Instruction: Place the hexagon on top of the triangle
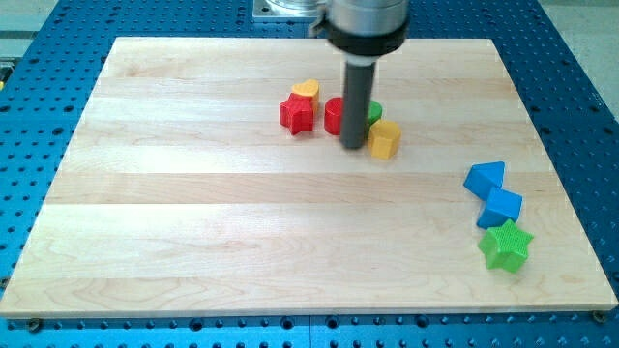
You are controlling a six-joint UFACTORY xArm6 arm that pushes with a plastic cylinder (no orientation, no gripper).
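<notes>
A yellow hexagon block (385,140) lies at the upper middle of the wooden board (193,222). My tip (354,147) rests on the board just to its left, touching or nearly touching it. A blue triangle block (485,178) lies far off at the view's right. The dark rod hides part of a red round block (334,115) on its left and of a green block (374,110) on its right, whose shape I cannot make out.
A red star (298,113) and a yellow heart (306,91) lie left of the rod. A blue block (501,207) touches the triangle from below, with a green star (506,246) under it. A blue perforated table (58,24) surrounds the board.
</notes>
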